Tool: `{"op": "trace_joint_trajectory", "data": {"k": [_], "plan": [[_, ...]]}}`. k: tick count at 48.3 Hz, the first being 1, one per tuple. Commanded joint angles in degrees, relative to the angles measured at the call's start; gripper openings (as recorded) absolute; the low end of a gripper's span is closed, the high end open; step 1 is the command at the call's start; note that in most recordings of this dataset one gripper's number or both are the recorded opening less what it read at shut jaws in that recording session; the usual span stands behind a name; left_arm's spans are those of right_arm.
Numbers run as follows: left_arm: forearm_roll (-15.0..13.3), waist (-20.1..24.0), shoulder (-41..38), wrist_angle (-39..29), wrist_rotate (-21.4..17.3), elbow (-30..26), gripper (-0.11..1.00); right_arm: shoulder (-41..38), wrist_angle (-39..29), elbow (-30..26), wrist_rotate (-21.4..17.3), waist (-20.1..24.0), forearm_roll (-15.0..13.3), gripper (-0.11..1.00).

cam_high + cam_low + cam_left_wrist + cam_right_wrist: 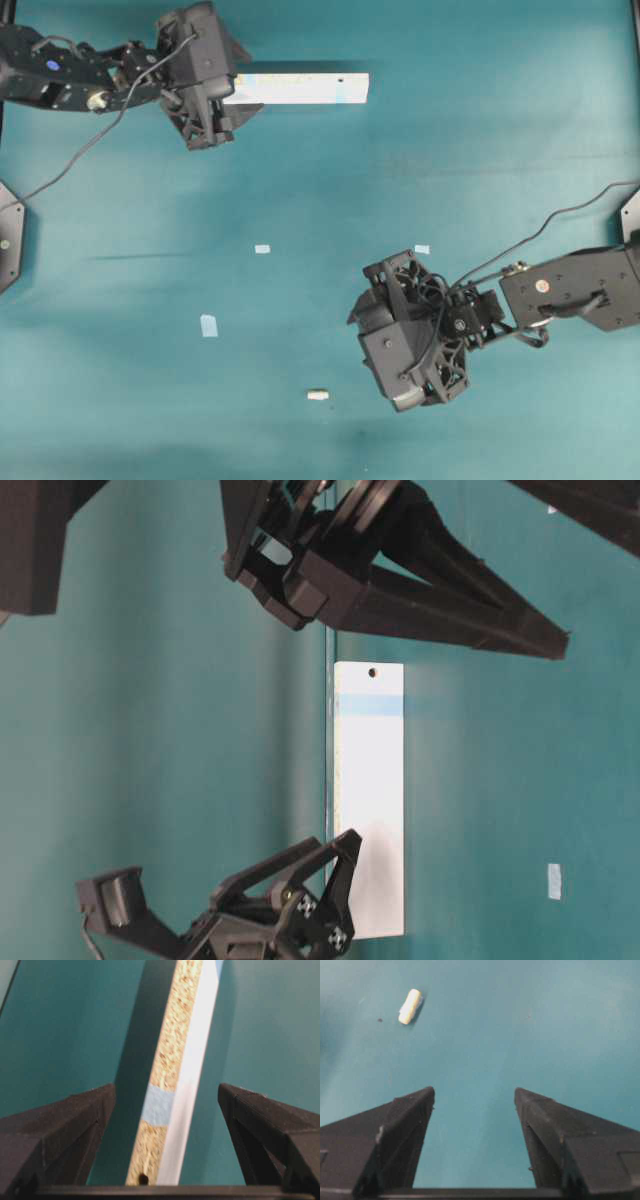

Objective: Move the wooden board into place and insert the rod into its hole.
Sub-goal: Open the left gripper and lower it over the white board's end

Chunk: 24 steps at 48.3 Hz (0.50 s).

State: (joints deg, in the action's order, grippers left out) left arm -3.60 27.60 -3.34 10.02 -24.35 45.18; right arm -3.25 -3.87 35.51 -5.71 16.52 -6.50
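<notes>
The left gripper has its fingers spread wide, straddling the wooden board without touching it, at the surface's far edge. The right gripper is likewise spread and empty. The rod lies near, just left of it, among tape squares.

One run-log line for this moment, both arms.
left gripper: open, straddling wooden board | right gripper: open, empty, short of rod | rod: lying on table, not inserted
</notes>
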Motion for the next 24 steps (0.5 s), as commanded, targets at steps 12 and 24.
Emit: {"op": "trace_joint_trajectory", "data": {"k": [12,24], "plan": [[0.18,1.76,-3.78,0.53,-0.44,-2.72,0.91,0.88,0.18,-1.23,-0.18,0.09,-0.09,0.74],[0.18,2.37,-6.86,0.62,-0.53,-3.78,0.91,0.88,0.09,-1.23,-0.18,-0.26,-0.09,0.74]]}}
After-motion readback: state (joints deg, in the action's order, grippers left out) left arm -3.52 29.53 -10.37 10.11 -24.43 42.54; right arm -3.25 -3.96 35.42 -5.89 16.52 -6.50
